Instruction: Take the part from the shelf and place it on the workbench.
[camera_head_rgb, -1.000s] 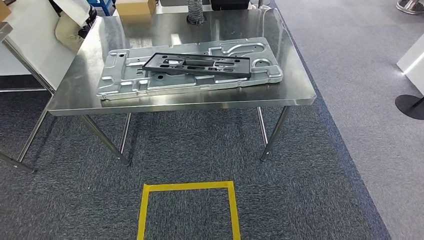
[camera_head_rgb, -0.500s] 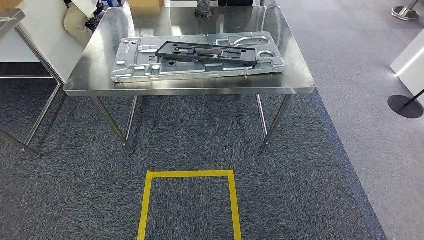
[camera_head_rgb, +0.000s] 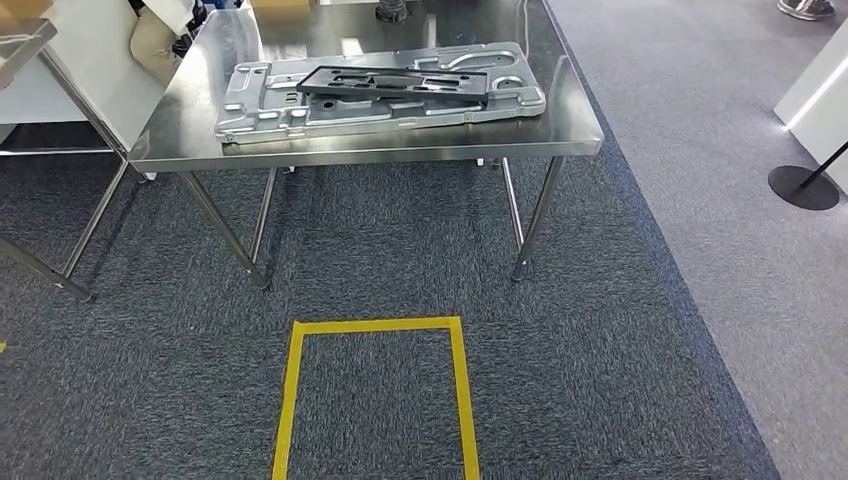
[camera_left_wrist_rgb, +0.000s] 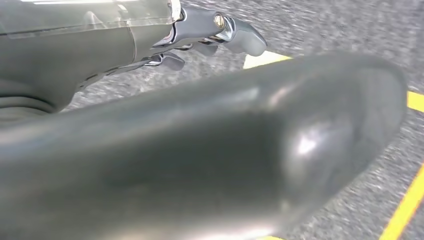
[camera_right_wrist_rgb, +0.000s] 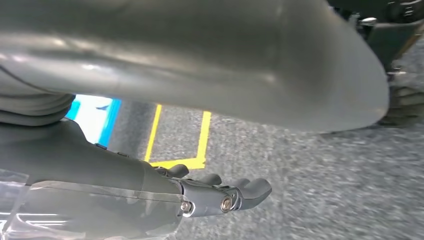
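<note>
Fingers (camera_left_wrist_rgb: 235, 35) of left hand (camera_left_wrist_rgb: 150, 45) apart, nearly straight, holding nothing, over grey carpet (camera_head_rgb: 400, 250). Fingers (camera_right_wrist_rgb: 250, 189) of right hand (camera_right_wrist_rgb: 150, 195) likewise spread and bare, above carpet near yellow tape square (camera_head_rgb: 376, 325). Black frame part (camera_head_rgb: 395, 82) lying flat on top of large silver stamped panel (camera_head_rgb: 260, 105), both resting on steel surface (camera_head_rgb: 570, 125) ahead. Tape square on the floor just in front of the surface. Black round stand base (camera_head_rgb: 803, 187) off to the right.
</note>
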